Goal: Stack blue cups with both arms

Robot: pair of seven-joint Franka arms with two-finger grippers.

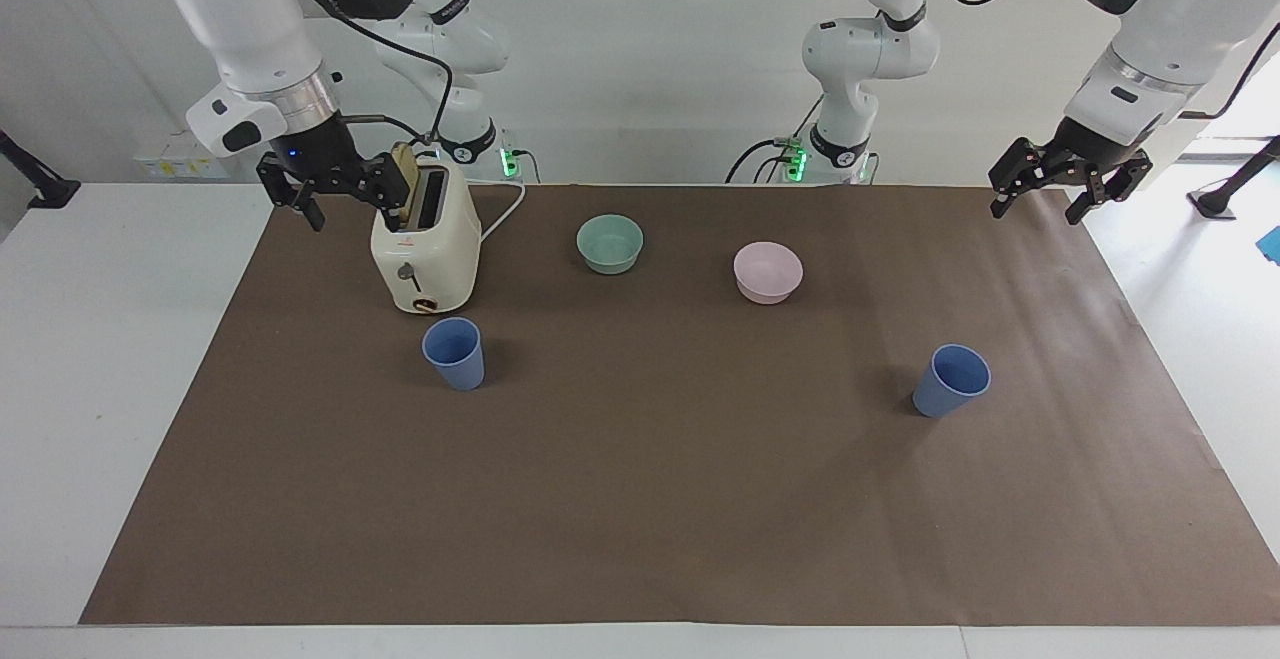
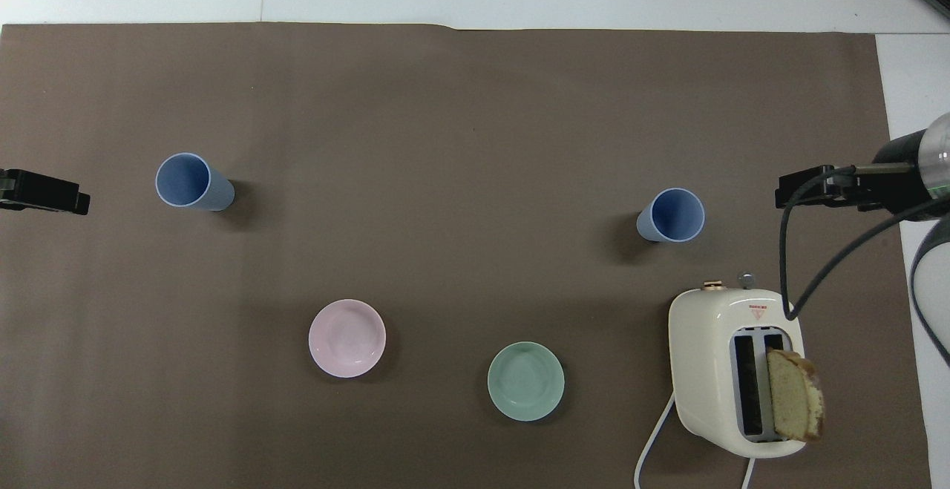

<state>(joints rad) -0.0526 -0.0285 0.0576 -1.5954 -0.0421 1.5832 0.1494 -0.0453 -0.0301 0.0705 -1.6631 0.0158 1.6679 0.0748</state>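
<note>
We see the two blue cups upright and well apart on the brown mat: one cup (image 1: 455, 353) stands just beside the toaster (image 1: 425, 247), farther from the robots than it, and the other cup (image 1: 951, 380) stands toward the left arm's end. Our right gripper (image 1: 342, 207) hangs with fingers spread and empty over the mat beside the toaster. Our left gripper (image 1: 1035, 207), likewise spread and empty, hangs over the mat's edge, well clear of its cup.

Robotics lab, two white arms (image 1: 250, 29), paper-covered table (image 1: 640, 499)
</note>
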